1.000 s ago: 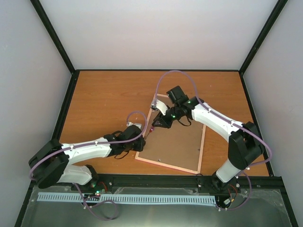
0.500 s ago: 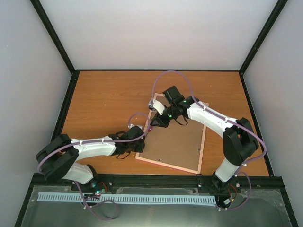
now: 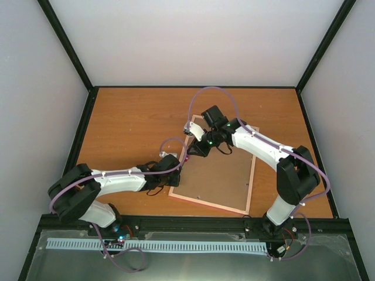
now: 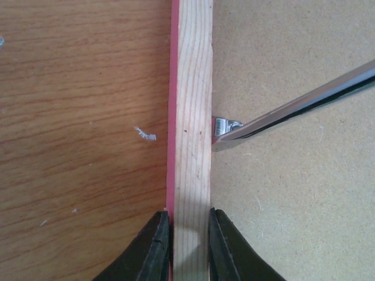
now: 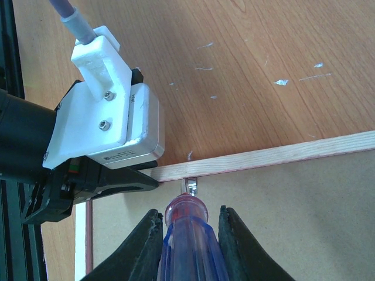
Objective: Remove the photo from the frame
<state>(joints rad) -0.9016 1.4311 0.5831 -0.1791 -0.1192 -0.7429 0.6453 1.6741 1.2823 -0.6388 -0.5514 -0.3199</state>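
L gripper [image 4: 187,221] closed in since 1s ago, now pinches frame [image 4: 193,88] rail | R gripper [image 5: 189,212] grasps screwdriver [image 5: 190,249], tip at metal clip [image 5: 191,186] | frame lies back-up on table [image 3: 129,123], mid-right; photo hidden

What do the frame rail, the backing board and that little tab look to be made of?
Frame rail: bare pale wood on its back, grain lines visible, pink paint on the outer edge.
Backing board: brown pressed fibreboard by the look, matte and finely speckled, no grain.
Tab: shiny bent metal, probably steel; it glints.
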